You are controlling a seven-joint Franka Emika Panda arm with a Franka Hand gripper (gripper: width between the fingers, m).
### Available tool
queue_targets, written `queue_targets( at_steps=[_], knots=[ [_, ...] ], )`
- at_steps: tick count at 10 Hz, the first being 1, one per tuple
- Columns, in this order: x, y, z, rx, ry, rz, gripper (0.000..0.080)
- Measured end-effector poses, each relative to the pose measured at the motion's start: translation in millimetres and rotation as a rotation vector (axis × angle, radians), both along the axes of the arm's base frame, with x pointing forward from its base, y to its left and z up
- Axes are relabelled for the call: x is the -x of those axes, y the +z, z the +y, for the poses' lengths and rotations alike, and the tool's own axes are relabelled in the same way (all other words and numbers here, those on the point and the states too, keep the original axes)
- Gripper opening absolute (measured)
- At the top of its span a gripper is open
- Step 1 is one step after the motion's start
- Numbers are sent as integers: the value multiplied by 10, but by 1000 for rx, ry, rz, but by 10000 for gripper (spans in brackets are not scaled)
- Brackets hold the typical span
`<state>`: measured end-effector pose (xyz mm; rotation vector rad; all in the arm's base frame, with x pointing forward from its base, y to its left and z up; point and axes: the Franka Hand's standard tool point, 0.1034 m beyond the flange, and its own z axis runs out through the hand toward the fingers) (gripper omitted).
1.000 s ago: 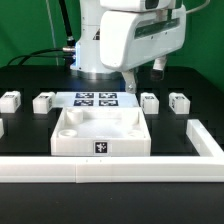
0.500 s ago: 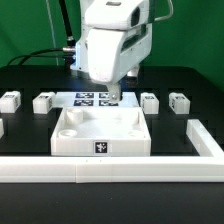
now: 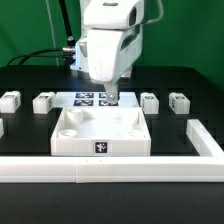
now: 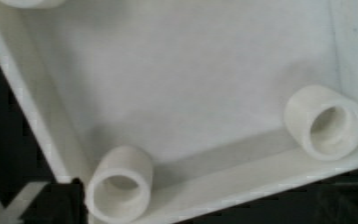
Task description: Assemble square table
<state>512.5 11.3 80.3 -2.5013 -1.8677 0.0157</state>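
Note:
The white square tabletop (image 3: 100,132) lies rim-up in the middle of the table, a tag on its front wall. Four small white leg blocks stand in a row behind it: two on the exterior view's left (image 3: 10,100) (image 3: 43,101) and two on its right (image 3: 149,101) (image 3: 179,101). My gripper (image 3: 112,97) hangs low over the tabletop's far rim, right of its middle. The arm's body partly hides its jaws. The wrist view shows the tabletop's inside (image 4: 176,90) close up with two round corner sockets (image 4: 327,120) (image 4: 119,185); my dark fingers show at the two lower corners.
The marker board (image 3: 92,99) lies flat behind the tabletop, partly under the arm. A long white border rail (image 3: 110,171) runs along the front and turns back on the exterior view's right (image 3: 206,140). Black cables trail at the back left.
Since one second ago the arm has swung toward the exterior view's left and come down over the tabletop's far rim. In the last half second it has kept moving.

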Motion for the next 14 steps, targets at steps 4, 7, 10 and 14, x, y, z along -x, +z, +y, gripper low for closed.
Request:
queue_targets(
  at_steps=[4, 7, 10, 14],
  knots=[
    [219, -103, -91, -3, 76, -15, 650],
    [231, -113, -92, -3, 77, -13, 650],
    [458, -255, -50, -10, 193, 24, 650],
    [617, -524, -48, -24, 187, 50, 650]
  ],
)
